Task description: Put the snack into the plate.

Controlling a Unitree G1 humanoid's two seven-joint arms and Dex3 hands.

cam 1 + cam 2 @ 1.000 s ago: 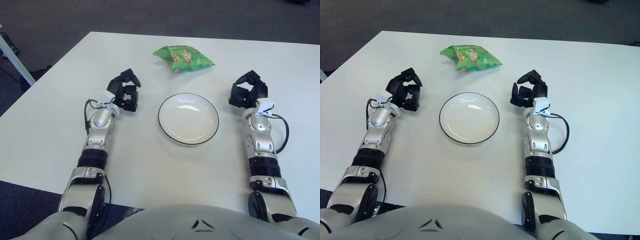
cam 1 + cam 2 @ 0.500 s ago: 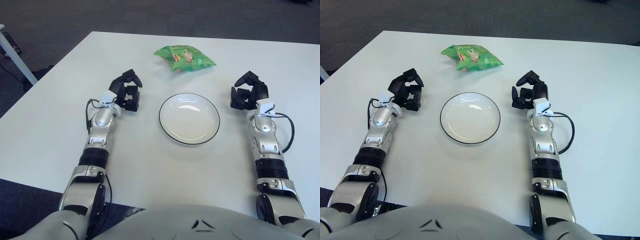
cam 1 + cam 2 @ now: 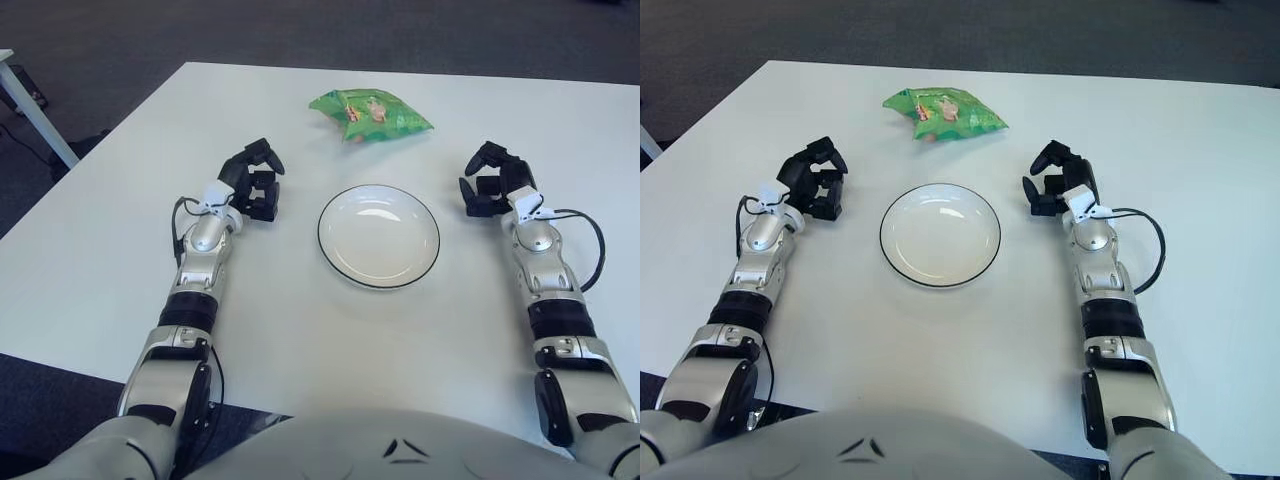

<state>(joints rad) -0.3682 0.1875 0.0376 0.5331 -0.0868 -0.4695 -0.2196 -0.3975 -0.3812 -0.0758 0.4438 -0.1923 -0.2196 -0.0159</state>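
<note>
A plate [image 3: 378, 236] sits on the table [image 3: 300, 330] near its middle, directly ahead of the robot. The snack bag [image 3: 369, 115] lies on the table at about 12 o'clock from the plate, well apart from it, toward the far edge. The left hand [image 3: 253, 184] shows at roughly 9 to 10 o'clock from the plate, near its rim but apart. The right hand [image 3: 492, 185] shows at roughly 2 to 3 o'clock from the plate, likewise near and apart. The plate lies between the two hands.
</note>
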